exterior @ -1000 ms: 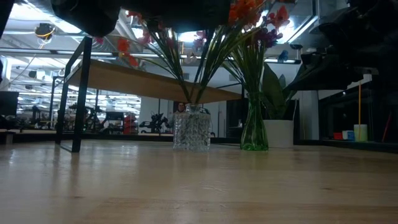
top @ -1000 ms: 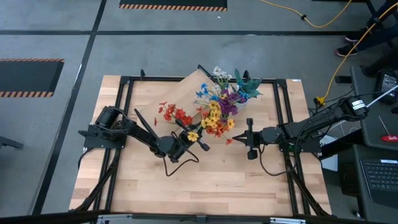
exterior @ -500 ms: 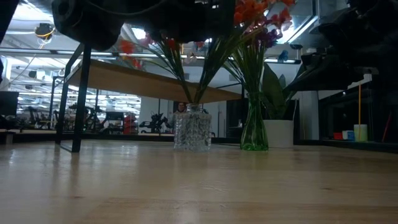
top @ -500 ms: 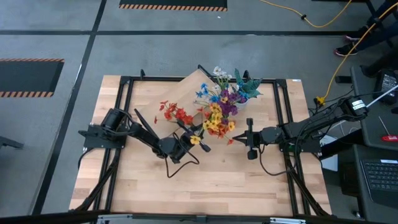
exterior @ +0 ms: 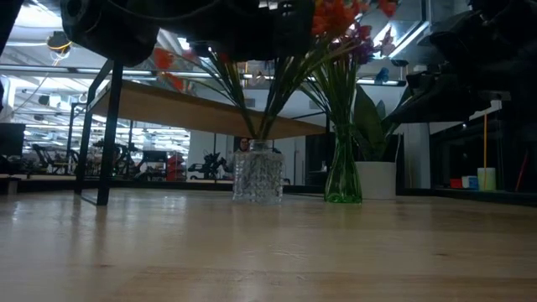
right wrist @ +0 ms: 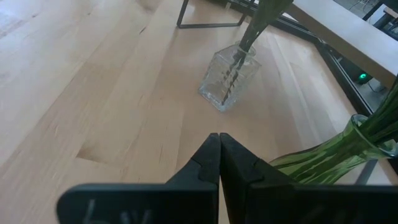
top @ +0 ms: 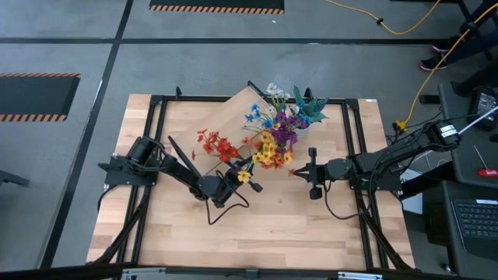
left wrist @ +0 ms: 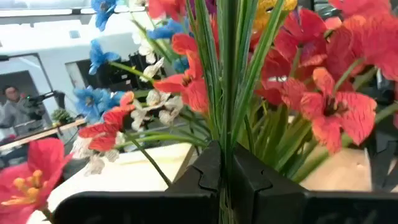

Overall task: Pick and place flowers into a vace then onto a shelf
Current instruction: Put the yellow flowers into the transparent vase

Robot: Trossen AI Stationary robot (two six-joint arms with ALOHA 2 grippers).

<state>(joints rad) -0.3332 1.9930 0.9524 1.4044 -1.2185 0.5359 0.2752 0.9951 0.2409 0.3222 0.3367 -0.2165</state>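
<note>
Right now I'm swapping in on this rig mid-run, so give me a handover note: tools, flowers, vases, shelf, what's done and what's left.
Left tool: shut on the stems of the flower bunch, which stands in the clear glass vase on the table.
Right tool: shut, empty, waiting above the table near both vases.
Green glass vase: on the table, holds more stems.
Shelf: no vase on it.
Done: flowers are in vases. Left: release the bunch, lift the vases onto the shelf.

No text, label, brand, number or sign can be read in any of the views, whether on the table (top: 257,225), the glassware or the equipment around it.
</note>
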